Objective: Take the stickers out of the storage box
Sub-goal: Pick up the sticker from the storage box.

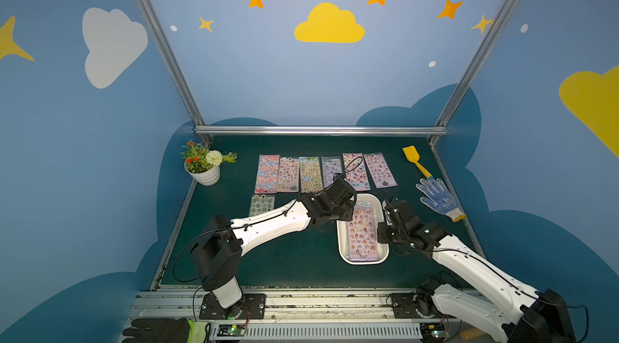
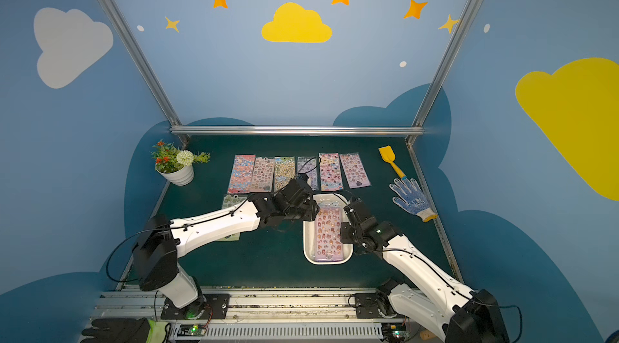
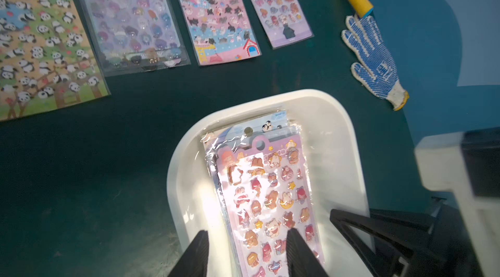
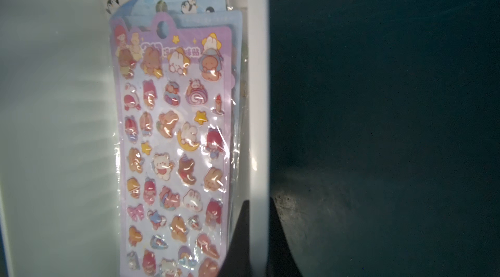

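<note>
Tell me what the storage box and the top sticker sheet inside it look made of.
The storage box looks like smooth white plastic: moulded rounded corners, soft sheen. The top sticker sheet is probably printed card with puffy stickers in clear film: crinkled glare.

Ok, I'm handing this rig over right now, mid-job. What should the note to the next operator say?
Grippers: left gripper open, held above the shallow white plastic storage box, jaws apart over the top glossy purple sticker sheet, nothing gripped; right gripper shut on the box's rim, apparently steadying it.
Done: six sticker sheets lie in a row on the dark green mat beyond the box; a seventh, greenish sheet lies nearer, partly under the left arm.
Left: the stack in the box, at least three sheets showing; full count hidden.
</note>
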